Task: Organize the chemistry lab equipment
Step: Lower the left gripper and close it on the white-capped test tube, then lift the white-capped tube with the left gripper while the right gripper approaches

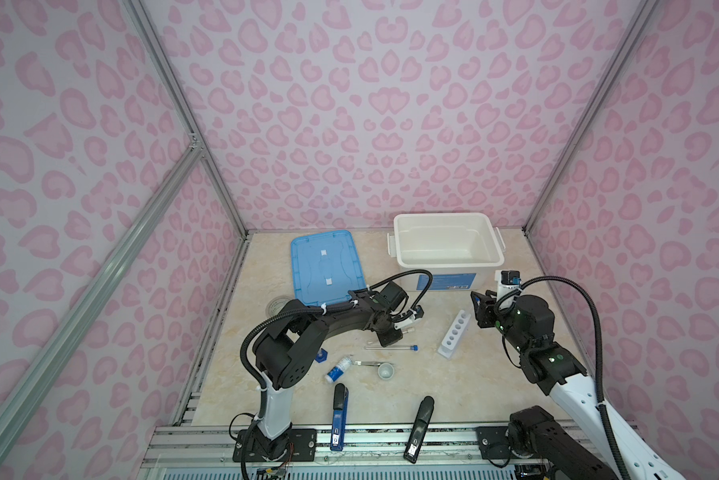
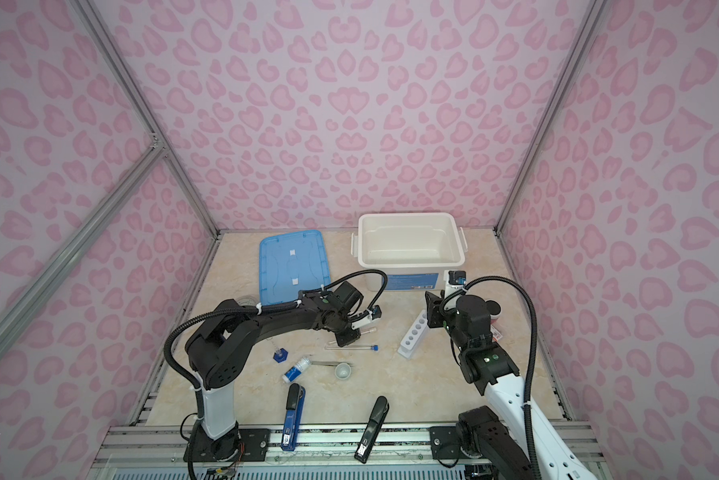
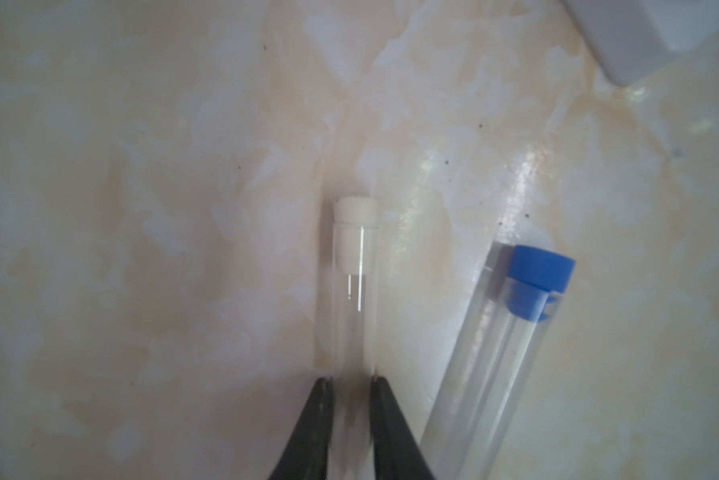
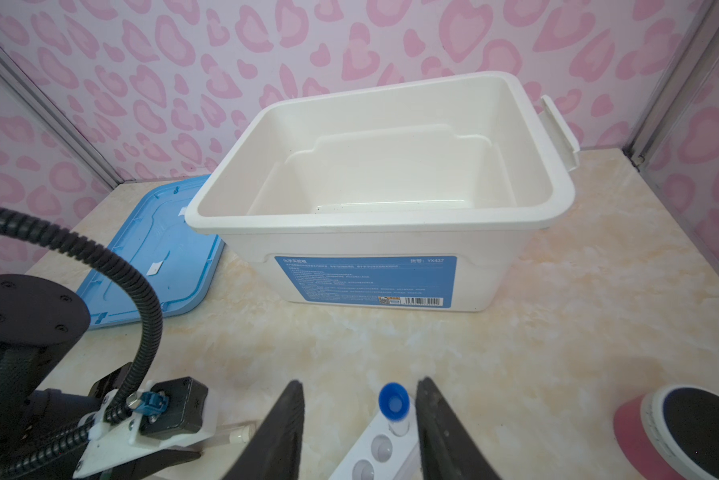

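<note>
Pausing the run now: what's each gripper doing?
Left gripper: shut on the white-capped tube.
Right gripper: open, above the rack, holding nothing.

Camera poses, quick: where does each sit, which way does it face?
Both top views: high in front, looking down at the table; left arm, right arm show.
Left wrist: close over the table, facing down; left pincer grips white-capped test tube.
Right wrist: low, facing the white bin; right pincer open above the rack.
Shared: top and left wrist views show the loose blue-capped test tube.
</note>
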`<action>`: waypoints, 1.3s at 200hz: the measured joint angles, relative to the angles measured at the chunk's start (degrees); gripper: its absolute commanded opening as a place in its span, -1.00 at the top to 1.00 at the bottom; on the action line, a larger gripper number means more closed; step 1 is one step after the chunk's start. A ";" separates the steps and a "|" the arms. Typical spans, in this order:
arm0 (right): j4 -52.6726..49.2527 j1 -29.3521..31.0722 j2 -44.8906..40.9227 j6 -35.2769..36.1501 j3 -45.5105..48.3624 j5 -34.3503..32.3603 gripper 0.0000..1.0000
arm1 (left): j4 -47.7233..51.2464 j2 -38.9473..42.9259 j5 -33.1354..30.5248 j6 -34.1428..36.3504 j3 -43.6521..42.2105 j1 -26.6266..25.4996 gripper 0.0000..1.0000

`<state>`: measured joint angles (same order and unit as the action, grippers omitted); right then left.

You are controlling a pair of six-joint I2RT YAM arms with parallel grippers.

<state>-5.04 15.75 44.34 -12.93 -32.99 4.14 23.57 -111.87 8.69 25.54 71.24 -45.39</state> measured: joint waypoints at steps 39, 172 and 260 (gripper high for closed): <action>0.44 -0.02 -0.09 -0.17 0.00 0.00 0.11 | 0.15 -0.09 0.11 0.15 0.31 0.00 0.69; -4.31 -1.40 0.37 -0.68 -6.05 6.60 0.00 | -0.02 13.38 2.93 -0.46 1.99 1.53 0.64; -7.87 -0.90 4.00 -0.09 -10.84 24.79 0.00 | -13.35 26.64 23.63 -12.26 -6.21 7.89 0.61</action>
<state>-12.91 14.85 48.34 -13.02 -43.83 28.93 10.22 -85.23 32.32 13.28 65.04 -37.50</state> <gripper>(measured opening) 0.502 0.197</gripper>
